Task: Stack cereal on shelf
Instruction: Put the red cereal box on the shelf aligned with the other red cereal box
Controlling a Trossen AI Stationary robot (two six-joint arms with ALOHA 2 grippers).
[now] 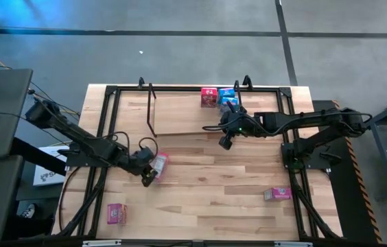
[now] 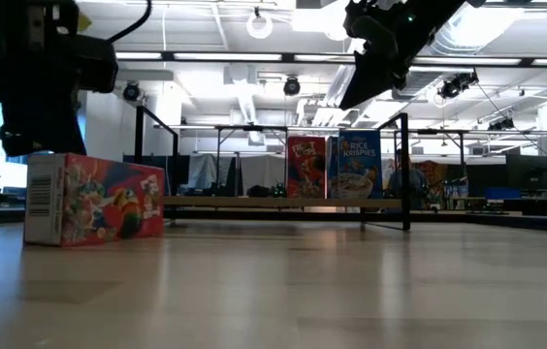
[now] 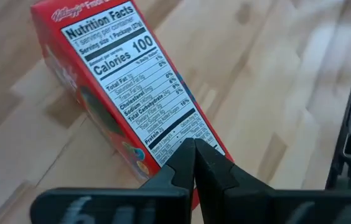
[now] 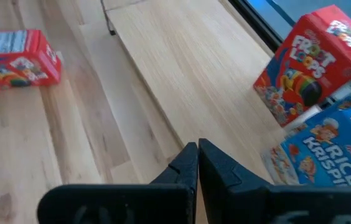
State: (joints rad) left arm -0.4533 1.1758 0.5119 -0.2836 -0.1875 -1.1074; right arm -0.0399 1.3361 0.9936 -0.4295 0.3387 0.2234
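**High view first: three boxes shelved, three still out on the table**

High view: the shelf (image 1: 180,110) stands at the far side of the table (image 1: 200,185), and a red box (image 1: 209,97) and two blue boxes (image 1: 227,96) stand together at its right end, so the stacking looks partly done. The right gripper (image 1: 226,142) hangs just off the shelf's front edge, near those three boxes, holding nothing. The left gripper (image 1: 147,180) sits right beside a pink box (image 1: 159,163) lying mid-table, likely the next one to collect. Two more pink boxes lie apart: one near the front left (image 1: 116,214), one at the right (image 1: 276,194).

Low view: the nearest red box (image 2: 94,213) rests on its long side, with the left arm dark above it. The shelved boxes (image 2: 341,167) stand upright on the board, faces outward, as goods on display would.

Left wrist view: the fingertips (image 3: 188,163) are pressed together with nothing between them, right over the box's nutrition panel (image 3: 129,81). Pinched like this they cannot grasp; they must spread first.

Right wrist view: these fingertips (image 4: 195,162) also meet, empty, over the shelf board. The Froot Loops box (image 4: 312,62) and Rice Krispies box (image 4: 337,155) stand close ahead, touching or nearly so.
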